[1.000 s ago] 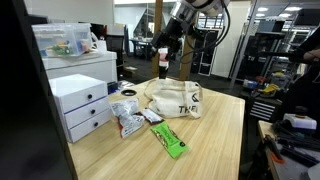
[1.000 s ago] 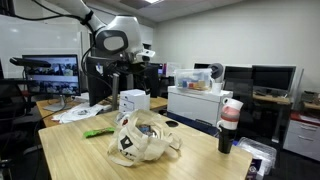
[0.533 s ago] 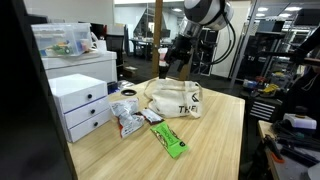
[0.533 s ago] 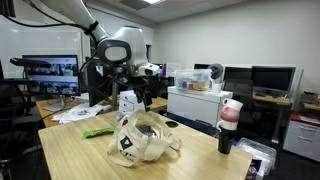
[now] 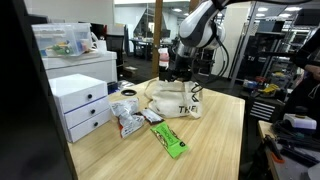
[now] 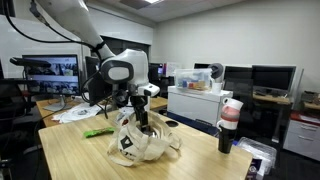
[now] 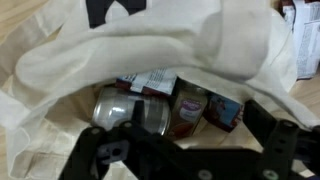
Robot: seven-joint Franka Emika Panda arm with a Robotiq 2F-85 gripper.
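A cream cloth tote bag [image 5: 176, 98] with black lettering lies open on the wooden table [image 5: 215, 140]; it also shows as the bag [image 6: 138, 142]. My gripper [image 5: 180, 78] hangs at the bag's mouth, seen again as the gripper [image 6: 143, 121]. In the wrist view the bag [image 7: 150, 45] gapes, and my gripper [image 7: 195, 125] stands open over its contents with nothing between the fingers. Inside lie a silver can [image 7: 128, 108], a purple-labelled jar [image 7: 188, 108] and a blue and red packet [image 7: 226, 112]. A dark fingertip [image 7: 262, 118] hovers by the packet.
A green packet [image 5: 168, 140] and snack bags [image 5: 128, 120] lie on the table beside the bag. A white cabinet carries a plastic bin [image 5: 62, 40]. A stack of cups [image 6: 230, 118] stands near the table's corner. Office desks and monitors surround the table.
The arm has swung down from high above the table to the bag's mouth. The jaws stayed open and the bag has not moved.
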